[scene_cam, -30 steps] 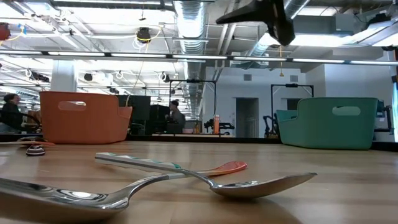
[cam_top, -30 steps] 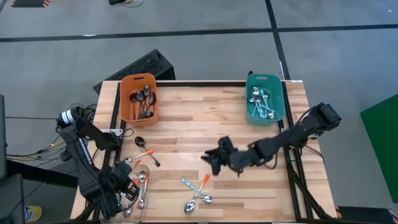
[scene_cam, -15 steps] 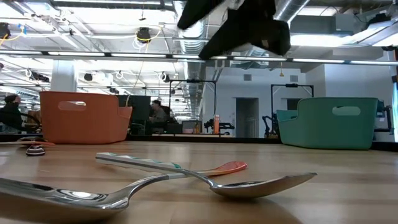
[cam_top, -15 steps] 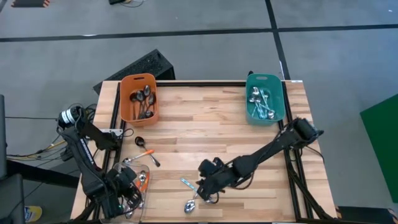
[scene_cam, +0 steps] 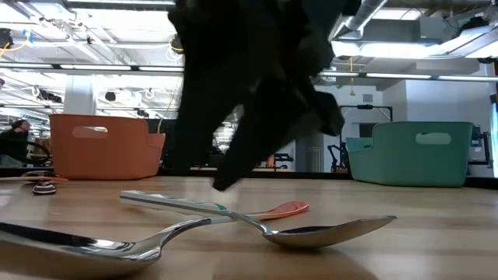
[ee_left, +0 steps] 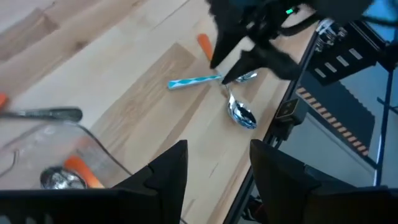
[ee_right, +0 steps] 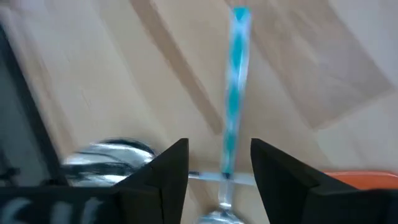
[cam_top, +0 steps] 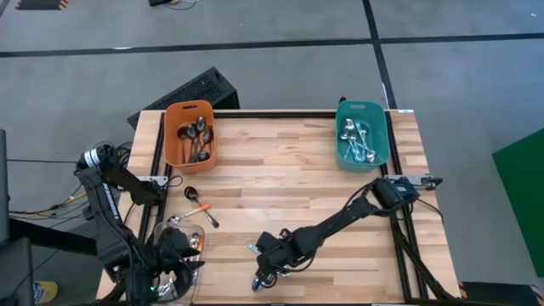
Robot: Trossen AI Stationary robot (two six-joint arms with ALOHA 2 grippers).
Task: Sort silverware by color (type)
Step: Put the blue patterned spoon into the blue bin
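- Step in hand, as judged: pick-up of a blue-handled spoon (ee_right: 233,87) from the loose cluster at lower centre of the high view.
- Right end effector (cam_top: 265,265): low over that cluster, fingers spread apart, nothing held; in its wrist view the blue handle runs between the two fingers.
- Beside it: an orange-handled spoon (scene_cam: 274,210) crossing under the blue one, and a metal spoon bowl (ee_left: 242,115) nearer the desk (cam_top: 280,183) edge.
- Left end effector (cam_top: 170,270): at lower left of the high view, over a clear tray (ee_left: 93,158); fingers apart, empty.
- Already sorted: spoons lie in the orange bin (cam_top: 190,134) at upper left and the teal bin (cam_top: 362,134) at upper right.
- Loose spoons left of centre: a dark spoon (cam_top: 191,194) and others near it.
- Next move, as judged: lower, close on the blue handle only, avoid catching the orange one, then carry to the teal bin.
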